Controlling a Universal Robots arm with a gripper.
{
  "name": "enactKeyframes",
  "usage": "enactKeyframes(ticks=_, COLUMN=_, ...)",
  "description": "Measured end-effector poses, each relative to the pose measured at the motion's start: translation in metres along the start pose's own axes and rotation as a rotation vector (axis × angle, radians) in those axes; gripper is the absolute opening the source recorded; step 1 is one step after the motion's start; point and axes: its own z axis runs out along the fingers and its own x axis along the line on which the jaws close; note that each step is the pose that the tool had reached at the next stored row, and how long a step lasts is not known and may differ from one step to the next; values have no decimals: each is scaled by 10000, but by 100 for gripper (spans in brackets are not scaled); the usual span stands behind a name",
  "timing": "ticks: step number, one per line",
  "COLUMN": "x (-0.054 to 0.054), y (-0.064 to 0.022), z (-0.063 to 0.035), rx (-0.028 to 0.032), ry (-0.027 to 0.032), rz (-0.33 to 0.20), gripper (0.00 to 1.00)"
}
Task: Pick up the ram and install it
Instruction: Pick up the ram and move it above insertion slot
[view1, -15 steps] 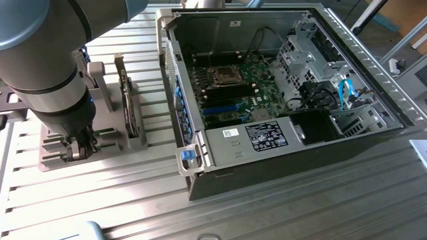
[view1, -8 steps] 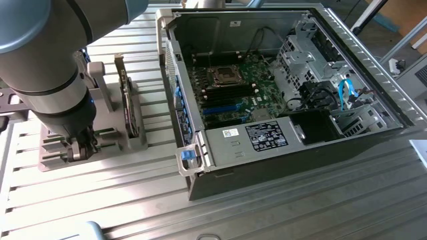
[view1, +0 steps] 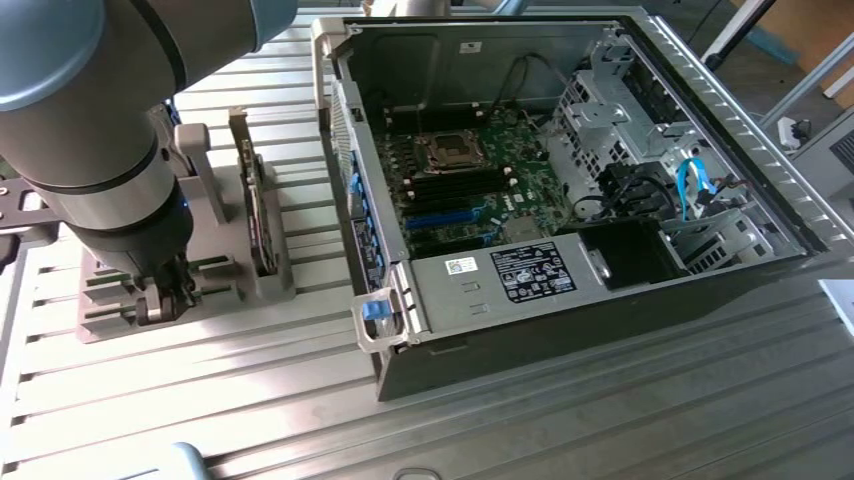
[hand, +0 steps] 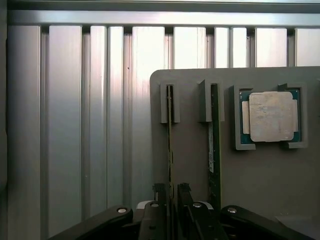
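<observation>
Hand (hand: 171, 188) straddles the ram (hand: 170, 135), jaws parted either side.

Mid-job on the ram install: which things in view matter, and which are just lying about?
Job in hand: claw, open astride the ram; gray holder; open computer case; motherboard.
Lying about: second ram stick; processor chip; expansion card; blue cable.
</observation>
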Motion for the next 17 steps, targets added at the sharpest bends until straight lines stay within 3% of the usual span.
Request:
enactKeyframes(ticks=9, x=0, y=0, z=3, rx=0, ry=0, rz=1, gripper=24)
enactKeyframes(ticks=11, x=0, y=0, z=3, rx=0, ry=0, rz=0, gripper=22)
enactKeyframes(ticks=13, x=0, y=0, z=4, rx=0, ry=0, rz=0, gripper=12)
enactKeyframes(ticks=17, x=0, y=0, z=6, rx=0, ry=0, rz=0, gripper=12)
